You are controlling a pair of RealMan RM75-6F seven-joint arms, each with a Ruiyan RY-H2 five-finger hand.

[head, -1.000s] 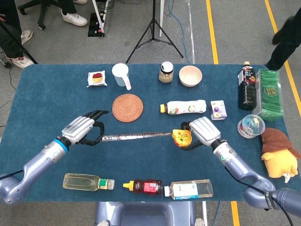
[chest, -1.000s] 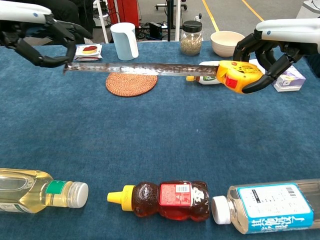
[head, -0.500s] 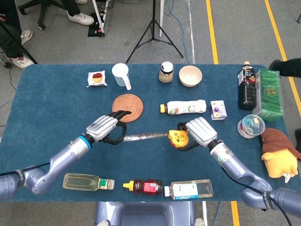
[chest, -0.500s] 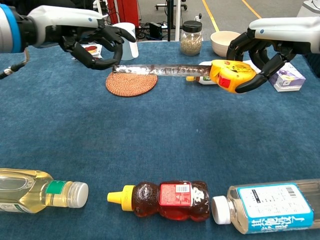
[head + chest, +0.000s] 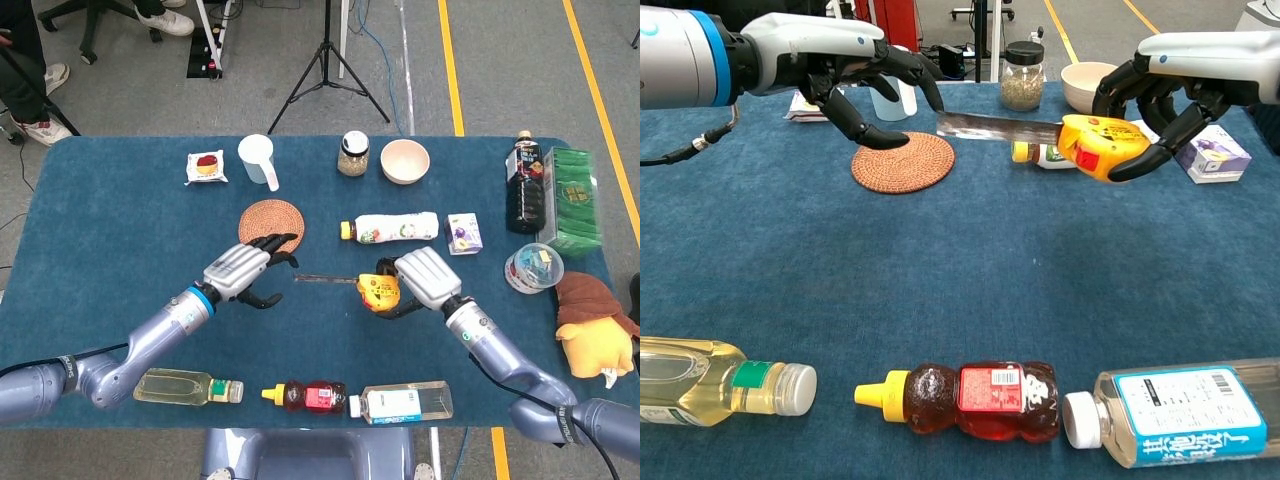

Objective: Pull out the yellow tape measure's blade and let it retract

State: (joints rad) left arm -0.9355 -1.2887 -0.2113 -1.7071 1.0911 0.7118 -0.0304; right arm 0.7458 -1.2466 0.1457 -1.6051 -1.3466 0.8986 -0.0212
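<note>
Right robot hand (image 5: pixel 425 280) grips yellow tape measure (image 5: pixel 380 292), blade (image 5: pixel 325 279) out.

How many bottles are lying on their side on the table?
5: the oil bottle, the honey bear bottle and the clear water bottle along the near edge, a white bottle mid-table, and a dark bottle at the far right. None seems hidden.

A yellow tape measure (image 5: pixel 380 291) with a red patch on its side is held off the blue table in the right hand (image 5: pixel 425 281), case tilted; its silvery blade (image 5: pixel 998 126) juts out level toward the robot's left, the free tip ending just beside the left hand's fingertips (image 5: pixel 931 95)
</note>
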